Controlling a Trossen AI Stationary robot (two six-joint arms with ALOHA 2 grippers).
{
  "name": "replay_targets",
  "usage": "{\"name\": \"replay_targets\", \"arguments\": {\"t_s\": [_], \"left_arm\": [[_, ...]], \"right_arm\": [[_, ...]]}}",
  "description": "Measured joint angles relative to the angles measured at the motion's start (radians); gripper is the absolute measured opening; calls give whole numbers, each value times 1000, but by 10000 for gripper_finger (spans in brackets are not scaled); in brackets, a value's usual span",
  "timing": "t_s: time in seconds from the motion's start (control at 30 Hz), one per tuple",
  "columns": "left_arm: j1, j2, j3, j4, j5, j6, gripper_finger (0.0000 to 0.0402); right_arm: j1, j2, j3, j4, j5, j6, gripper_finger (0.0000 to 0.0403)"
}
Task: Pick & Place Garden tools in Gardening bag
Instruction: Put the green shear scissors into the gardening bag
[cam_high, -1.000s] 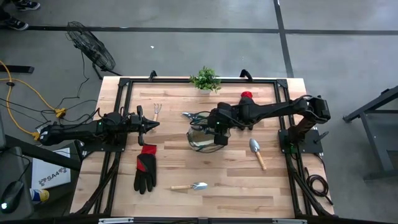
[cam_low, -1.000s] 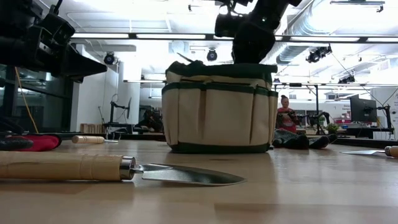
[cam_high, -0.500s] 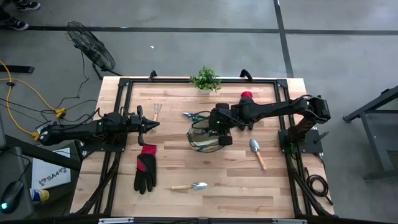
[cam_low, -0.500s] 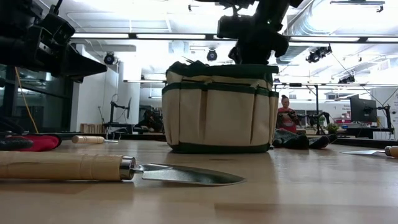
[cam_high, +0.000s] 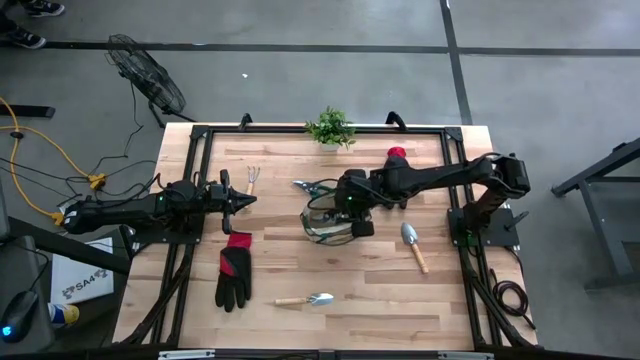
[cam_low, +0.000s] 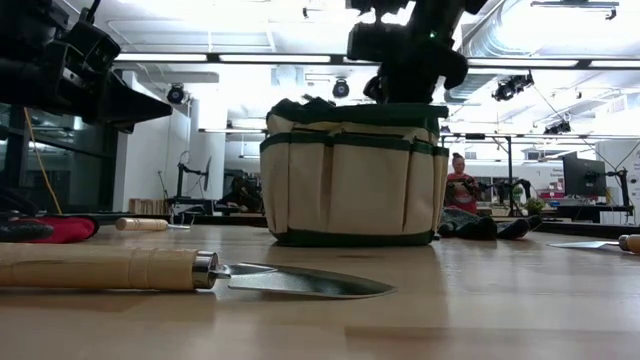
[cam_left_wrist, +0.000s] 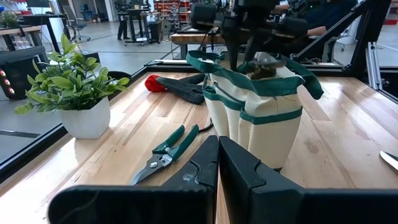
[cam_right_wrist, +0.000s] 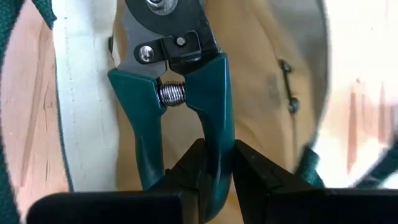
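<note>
Counted from the high view: two wooden-handled trowels, one at about four o'clock from the gardening bag (cam_high: 330, 222) near the right side of the table (cam_high: 380, 300), the other trowel (cam_high: 306, 299) near the front edge at six o'clock from the bag. Two black gloves with red cuffs show: one glove (cam_high: 234, 270) lies at eight o'clock from the bag, and the second glove (cam_left_wrist: 180, 86) lies behind the bag at about one o'clock, its red cuff showing in the high view. One small hand rake (cam_high: 253, 178) lies at ten o'clock from the bag. Two pairs of green-handled shears appear: one pair of shears on the table (cam_left_wrist: 166, 152) just beside the bag at eleven o'clock, and a second pair (cam_right_wrist: 177, 99) inside the bag. One potted plant (cam_high: 331, 128) stands at the far edge at twelve o'clock.

The right gripper (cam_right_wrist: 214, 165) hangs over the open mouth of the bag, its fingers closed to a narrow gap on one teal handle of the shears, which point down into the khaki interior. The left gripper (cam_left_wrist: 217, 163) waits at nine o'clock of the bag, well apart from it, its fingers pressed together and holding nothing.
</note>
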Motion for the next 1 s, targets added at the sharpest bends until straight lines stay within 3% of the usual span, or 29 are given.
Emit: {"name": "replay_targets", "arguments": {"t_s": [0.57, 1.0], "left_arm": [[0, 0, 0, 0, 0, 0, 10], [0, 0, 0, 0, 0, 0, 10]], "right_arm": [[-3, 49, 0, 14, 7, 42, 49], [-3, 48, 0, 23, 7, 78, 78]]}}
